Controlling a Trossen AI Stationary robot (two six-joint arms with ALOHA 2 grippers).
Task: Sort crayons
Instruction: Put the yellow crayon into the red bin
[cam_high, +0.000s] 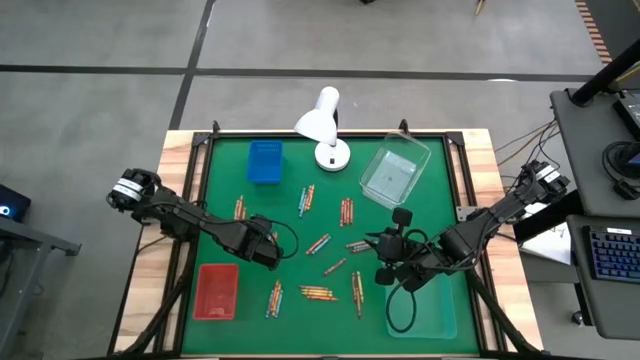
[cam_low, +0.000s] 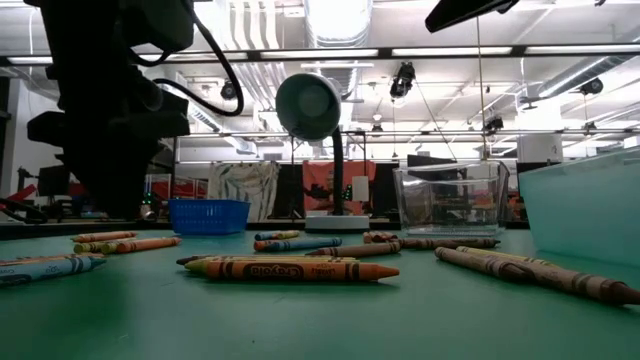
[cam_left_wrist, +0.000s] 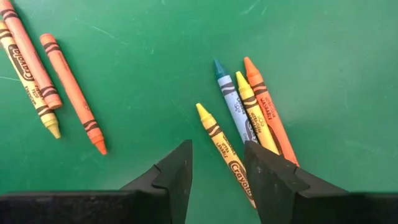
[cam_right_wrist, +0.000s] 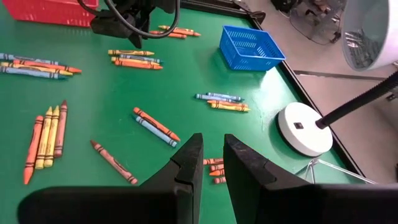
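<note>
Many crayons lie flat in small groups on the green mat (cam_high: 300, 330). My left gripper (cam_left_wrist: 217, 168) is open low over the mat's near left (cam_high: 272, 253). Its fingers stand on either side of a yellow crayon (cam_left_wrist: 219, 140). Beside that crayon lie a blue one (cam_left_wrist: 229, 102), another yellow one (cam_left_wrist: 252, 112) and an orange one (cam_left_wrist: 264, 106). Three more crayons (cam_left_wrist: 46, 81) lie farther off. My right gripper (cam_right_wrist: 212, 158) is empty, its fingers a narrow gap apart, above the mat's near right (cam_high: 385, 258). Below it lie an orange and blue pair (cam_right_wrist: 155, 126) and a brown crayon (cam_right_wrist: 112, 160).
A blue tray (cam_high: 265, 160) stands far left, a red tray (cam_high: 217, 290) near left, a clear box (cam_high: 393, 172) far right and a pale tray (cam_high: 425, 305) near right. A white desk lamp (cam_high: 325, 130) stands at the far middle. More crayon groups (cam_high: 318, 292) lie between the arms.
</note>
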